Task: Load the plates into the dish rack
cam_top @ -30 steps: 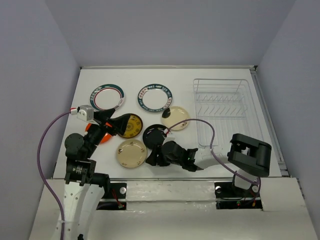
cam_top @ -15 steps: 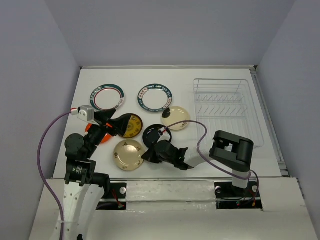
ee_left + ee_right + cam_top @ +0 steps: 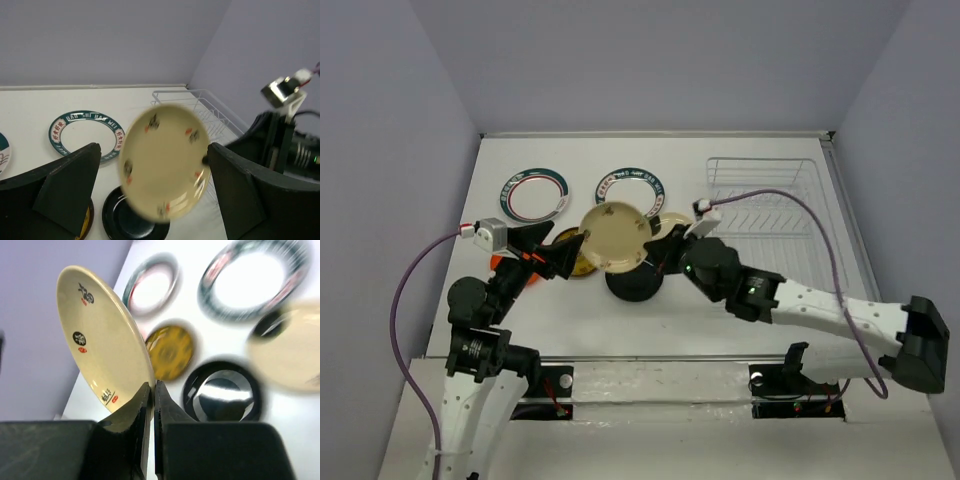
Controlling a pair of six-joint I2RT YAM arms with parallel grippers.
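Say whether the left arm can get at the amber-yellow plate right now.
Probably yes: the open left gripper hovers well above the amber-yellow plate, and the cream plate pinched in the right gripper is held up in the air.

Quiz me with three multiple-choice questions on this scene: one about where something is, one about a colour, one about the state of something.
1. Where on the table does the dish rack sit?
A near left corner; B centre; C far right.
2. What colour is the plate pinched by the right fingers?
A black; B cream; C orange.
3. How do the left fingers stand?
A spread wide open; B shut tight; C clamped on something.

Answers:
1 C, the wire rack lies along the table's right side, toward the back.
2 B, the plate held up on edge is cream with small dark and red marks.
3 A, the left wrist view shows both fingers far apart.
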